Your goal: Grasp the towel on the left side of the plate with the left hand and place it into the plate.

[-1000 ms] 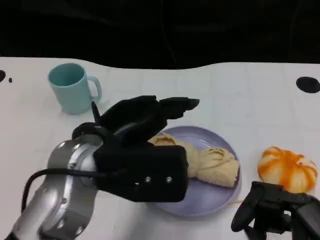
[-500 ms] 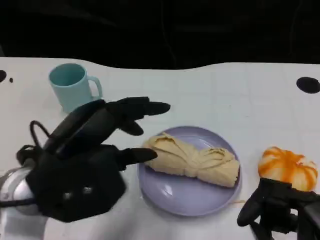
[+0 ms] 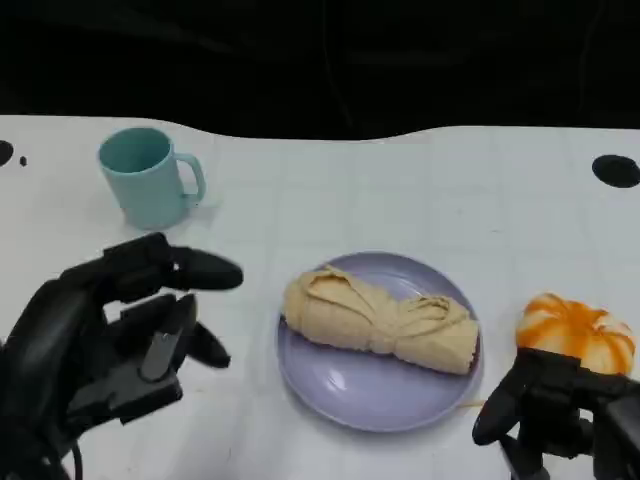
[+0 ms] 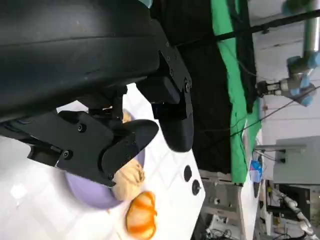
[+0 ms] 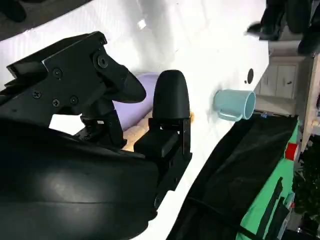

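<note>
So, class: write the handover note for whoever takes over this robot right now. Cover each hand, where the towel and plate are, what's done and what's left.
Left hand: closing, holding nothing, over the table left of the plate.
Right hand: low at the near right edge, in front of the orange pumpkin; whether it is open or shut is unclear.
Towel: lies bundled in the plate, free of both hands.
Done: the towel is in the plate.
Left: nothing visible except perhaps parking the left arm.
The teal mug stands at far left, untouched.
</note>
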`<move>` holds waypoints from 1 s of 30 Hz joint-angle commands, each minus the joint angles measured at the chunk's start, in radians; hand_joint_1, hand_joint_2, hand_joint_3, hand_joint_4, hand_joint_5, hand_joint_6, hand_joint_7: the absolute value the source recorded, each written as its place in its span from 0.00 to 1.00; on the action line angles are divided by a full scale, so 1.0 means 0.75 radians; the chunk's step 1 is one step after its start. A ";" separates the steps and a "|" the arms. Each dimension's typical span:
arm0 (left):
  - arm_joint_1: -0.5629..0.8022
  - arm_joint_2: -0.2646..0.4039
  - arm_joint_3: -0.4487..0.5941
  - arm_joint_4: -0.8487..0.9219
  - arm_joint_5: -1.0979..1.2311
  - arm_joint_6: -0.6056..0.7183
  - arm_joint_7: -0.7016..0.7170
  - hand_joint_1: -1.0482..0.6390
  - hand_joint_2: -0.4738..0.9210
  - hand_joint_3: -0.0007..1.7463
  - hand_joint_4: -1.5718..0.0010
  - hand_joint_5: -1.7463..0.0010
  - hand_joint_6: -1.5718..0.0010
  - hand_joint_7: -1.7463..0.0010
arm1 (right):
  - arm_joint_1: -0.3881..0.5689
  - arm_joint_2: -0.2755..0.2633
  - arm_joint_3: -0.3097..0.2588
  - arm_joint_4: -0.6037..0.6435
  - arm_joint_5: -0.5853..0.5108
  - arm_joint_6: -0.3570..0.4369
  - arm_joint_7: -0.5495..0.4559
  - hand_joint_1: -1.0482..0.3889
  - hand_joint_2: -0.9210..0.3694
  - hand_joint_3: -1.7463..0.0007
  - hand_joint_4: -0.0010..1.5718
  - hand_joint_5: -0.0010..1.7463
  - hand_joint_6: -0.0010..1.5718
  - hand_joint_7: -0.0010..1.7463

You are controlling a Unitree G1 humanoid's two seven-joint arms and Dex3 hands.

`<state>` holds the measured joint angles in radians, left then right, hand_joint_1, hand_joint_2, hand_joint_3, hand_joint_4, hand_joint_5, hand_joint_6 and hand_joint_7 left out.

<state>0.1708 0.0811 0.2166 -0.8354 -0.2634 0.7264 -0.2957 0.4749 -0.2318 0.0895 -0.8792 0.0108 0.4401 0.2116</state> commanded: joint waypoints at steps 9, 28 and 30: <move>0.185 -0.005 0.144 -0.168 -0.349 0.323 0.131 0.58 0.80 0.69 0.51 0.00 0.59 0.09 | -0.025 -0.010 0.015 0.013 -0.016 -0.003 -0.003 0.70 0.24 0.42 0.47 0.96 0.43 0.79; 0.215 0.013 0.033 0.017 -0.395 0.240 0.203 0.56 0.81 0.64 0.55 0.00 0.63 0.05 | -0.051 -0.022 -0.050 0.119 0.008 -0.118 0.034 0.72 0.27 0.38 0.47 0.97 0.43 0.79; 0.219 0.015 0.018 0.015 -0.390 0.235 0.212 0.56 0.80 0.64 0.55 0.00 0.62 0.05 | -0.049 -0.021 -0.060 0.123 0.016 -0.127 0.035 0.72 0.27 0.37 0.47 0.97 0.43 0.79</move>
<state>0.3276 0.0809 0.2408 -0.8298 -0.5626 0.9199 -0.1535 0.4353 -0.2451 0.0681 -0.7942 0.0074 0.3662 0.2337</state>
